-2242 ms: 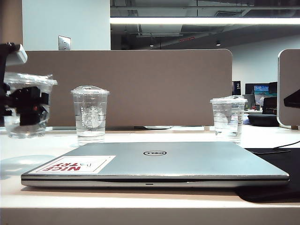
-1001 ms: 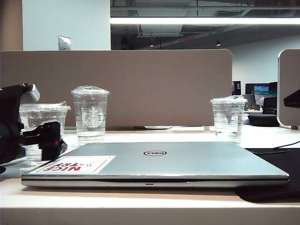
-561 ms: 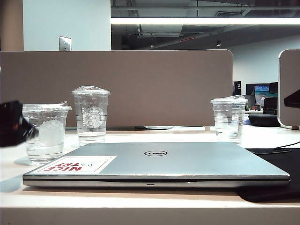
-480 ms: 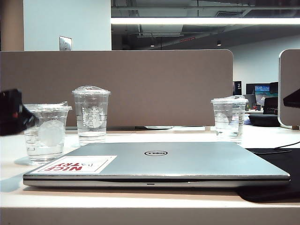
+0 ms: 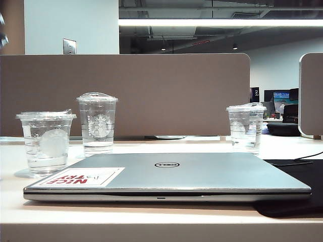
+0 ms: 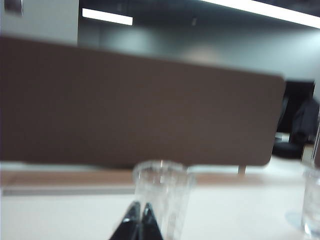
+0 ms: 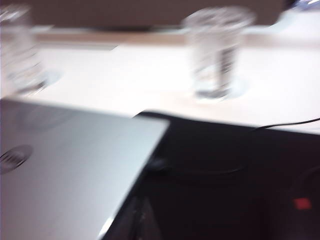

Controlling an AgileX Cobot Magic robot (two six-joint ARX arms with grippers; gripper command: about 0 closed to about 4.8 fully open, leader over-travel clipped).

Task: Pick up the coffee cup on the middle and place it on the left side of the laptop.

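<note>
- Brown partition panel point(image 5: 126, 93) backs a pale desk point(image 5: 151, 217), office lights glowing beyond.
- Exterior view: the coffee cup point(image 5: 46, 143) stands upright on the desk at about 9 o'clock from the laptop point(image 5: 166, 176), just beside its left edge, nothing touching it.
- Behind it, the tall domed-lid cup point(image 5: 97, 122) sits at roughly 11 o'clock from the laptop; the lined cup point(image 5: 246, 126) at 1 o'clock.
- The left gripper's fingertips just edge into the exterior view at the upper left; the right gripper shows only in its wrist view.
- Left wrist view (blurred): the left gripper point(image 6: 139, 222) has its dark fingertips pressed together, empty, in front of a clear cup point(image 6: 162, 197).
- Right wrist view (very blurred): the right gripper point(image 7: 140, 220) is a dark smear over a black mat point(image 7: 225, 175); it's closed.
- Writing: a red-and-white "NICE TRY" sticker point(image 5: 81, 177) (upside down to the camera) and a round Dell logo point(image 5: 167, 165).
</note>
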